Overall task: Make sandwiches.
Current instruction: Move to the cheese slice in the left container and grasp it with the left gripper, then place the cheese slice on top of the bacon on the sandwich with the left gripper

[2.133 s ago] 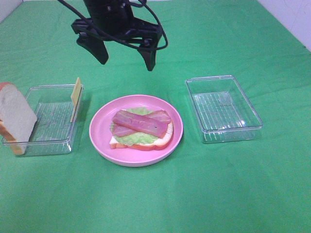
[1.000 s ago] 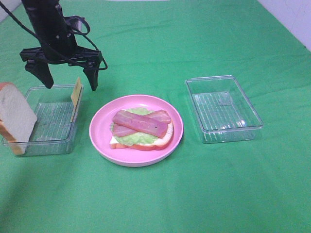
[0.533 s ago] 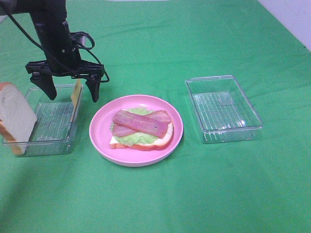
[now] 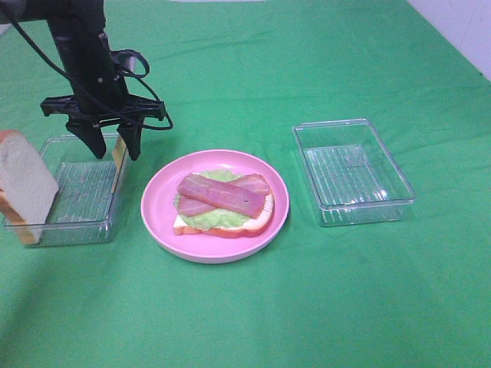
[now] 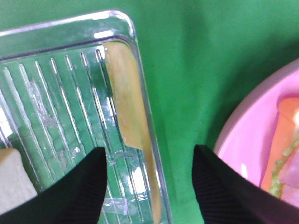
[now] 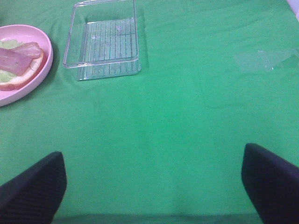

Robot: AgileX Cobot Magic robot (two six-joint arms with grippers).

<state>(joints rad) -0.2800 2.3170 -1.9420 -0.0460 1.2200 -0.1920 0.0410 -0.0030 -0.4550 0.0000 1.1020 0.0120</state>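
Observation:
A thin yellow cheese slice (image 4: 116,172) (image 5: 126,102) leans on edge inside the right wall of the left clear tray (image 4: 77,222). My left gripper (image 4: 115,153) (image 5: 148,154) hangs over it, one finger inside the tray and one outside, open with gaps to the cheese. A white bread slice (image 4: 27,188) (image 5: 14,182) leans at that tray's left end. The open sandwich (image 4: 222,199), bread with lettuce and crossed bacon strips, lies on the pink plate (image 4: 157,230). My right gripper (image 6: 154,196) is open over bare cloth, outside the exterior view.
An empty clear tray (image 4: 353,172) (image 6: 103,42) stands right of the plate (image 6: 44,65). Green cloth covers the whole table. The left tray's wall (image 5: 147,140) runs between my left fingers.
My left gripper came from the back middle to the left tray, dropped over the cheese slice, and its fingers narrowed around it. The cheese, bread and sandwich have not moved.

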